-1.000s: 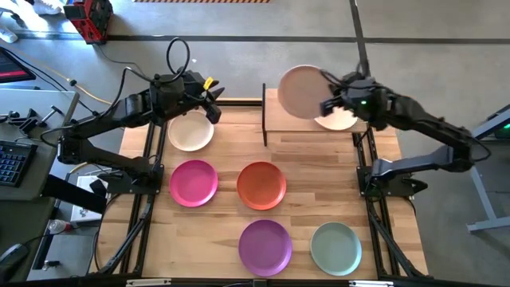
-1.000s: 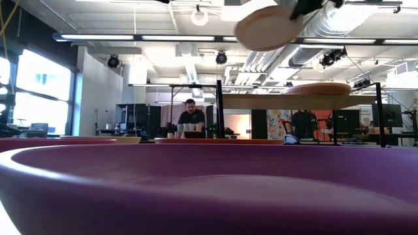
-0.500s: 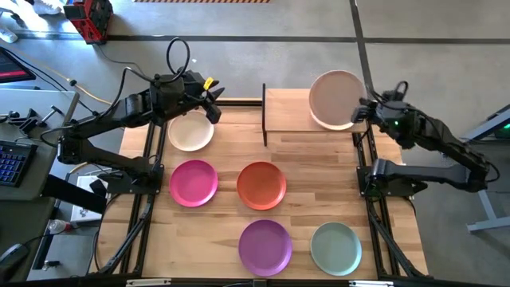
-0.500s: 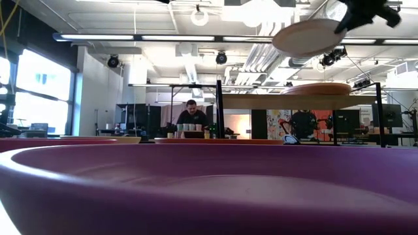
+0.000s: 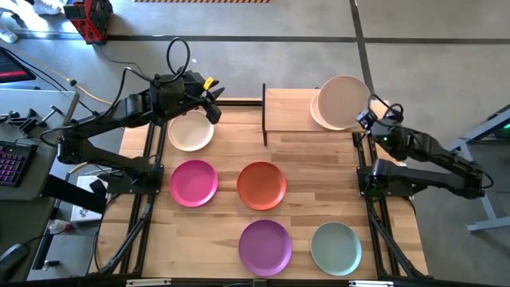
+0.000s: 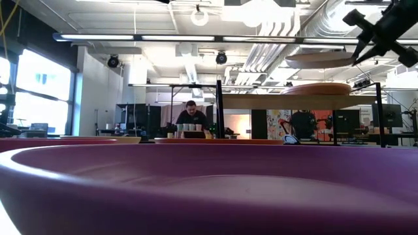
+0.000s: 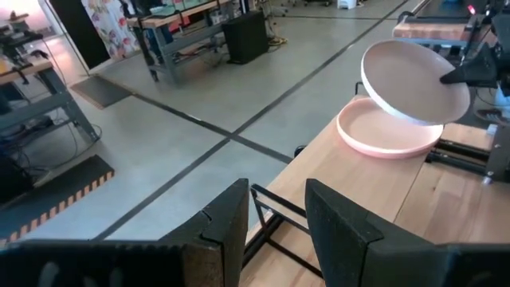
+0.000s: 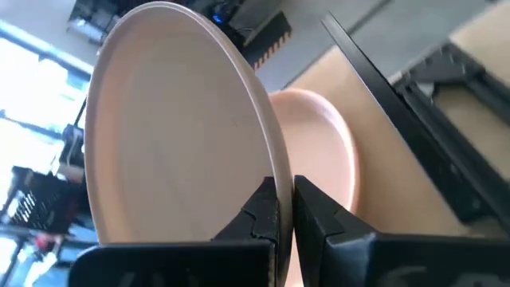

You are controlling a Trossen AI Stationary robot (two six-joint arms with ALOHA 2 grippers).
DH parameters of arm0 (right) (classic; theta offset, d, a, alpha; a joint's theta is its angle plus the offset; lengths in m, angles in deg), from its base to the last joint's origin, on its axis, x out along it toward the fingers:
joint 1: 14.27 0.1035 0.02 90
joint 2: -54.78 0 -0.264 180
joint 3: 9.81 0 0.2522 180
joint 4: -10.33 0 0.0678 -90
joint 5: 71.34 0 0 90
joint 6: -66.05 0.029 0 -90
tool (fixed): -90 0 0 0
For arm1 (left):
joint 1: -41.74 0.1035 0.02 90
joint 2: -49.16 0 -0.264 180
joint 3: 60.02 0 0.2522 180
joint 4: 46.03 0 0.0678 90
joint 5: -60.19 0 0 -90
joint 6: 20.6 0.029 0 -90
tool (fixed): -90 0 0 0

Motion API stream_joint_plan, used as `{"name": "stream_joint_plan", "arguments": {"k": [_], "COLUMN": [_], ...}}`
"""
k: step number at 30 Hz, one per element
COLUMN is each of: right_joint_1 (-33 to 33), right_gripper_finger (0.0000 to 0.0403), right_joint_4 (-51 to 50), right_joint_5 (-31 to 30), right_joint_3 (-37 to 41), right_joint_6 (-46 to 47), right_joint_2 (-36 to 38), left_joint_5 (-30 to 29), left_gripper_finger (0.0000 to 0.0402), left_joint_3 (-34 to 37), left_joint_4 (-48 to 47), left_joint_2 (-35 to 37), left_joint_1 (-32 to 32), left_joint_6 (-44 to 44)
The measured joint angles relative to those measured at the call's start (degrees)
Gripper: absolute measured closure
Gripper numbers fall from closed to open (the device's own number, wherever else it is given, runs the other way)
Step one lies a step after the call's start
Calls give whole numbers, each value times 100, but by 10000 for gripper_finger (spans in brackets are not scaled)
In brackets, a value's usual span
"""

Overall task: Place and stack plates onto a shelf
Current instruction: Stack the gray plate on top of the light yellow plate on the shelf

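Note:
My right gripper [image 5: 365,118] is shut on a beige plate [image 5: 343,100] and holds it over the right end of the shelf [image 5: 287,112], just above a peach plate [image 5: 317,119] that lies flat on the board. In the low view the beige plate [image 6: 320,60] hovers above the peach plate [image 6: 317,89]. My left gripper [image 5: 213,108] is open and waits over the far left of the table, beside the cream plate [image 5: 190,131]. The magenta [image 5: 194,182], orange [image 5: 261,185], purple [image 5: 265,245] and grey-green [image 5: 335,248] plates lie flat on the table. My right gripper pinches the beige plate's rim [image 8: 280,171] between its two fingers, one on the upper face and one beneath. It comes at the rim from the table's right, roughly level. The plate is lifted clear and nearly level, above the peach plate [image 8: 319,151].
A thin black post [image 5: 264,112] stands at the shelf's left end, and the board's left half is bare wood. The purple plate [image 6: 209,189] fills the low view's foreground. A person stands far off in the room beyond the table.
My right gripper has carried the beige plate from above the shelf's middle toward the table's right and downward. The plate, tilted before, has levelled out and now hangs just over the peach plate. The gripper has stayed shut on the rim.

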Motion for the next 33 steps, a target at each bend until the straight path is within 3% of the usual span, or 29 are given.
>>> {"name": "stream_joint_plan", "arguments": {"k": [20, 33], "right_joint_1": [1, -9], "right_gripper_finger": [403, 403], "right_joint_4": [172, -111], "right_joint_5": [291, 355], "right_joint_3": [49, 49], "right_joint_6": [2268, 2863], "right_joint_2": [-1048, -1370], "left_joint_5": [-148, -144], "left_gripper_finger": [286, 286], "left_joint_3": [11, 11], "left_joint_4": [-54, -63], "left_joint_2": [-55, -55], "left_joint_1": [306, 378], "left_joint_6": [707, 1181]}}
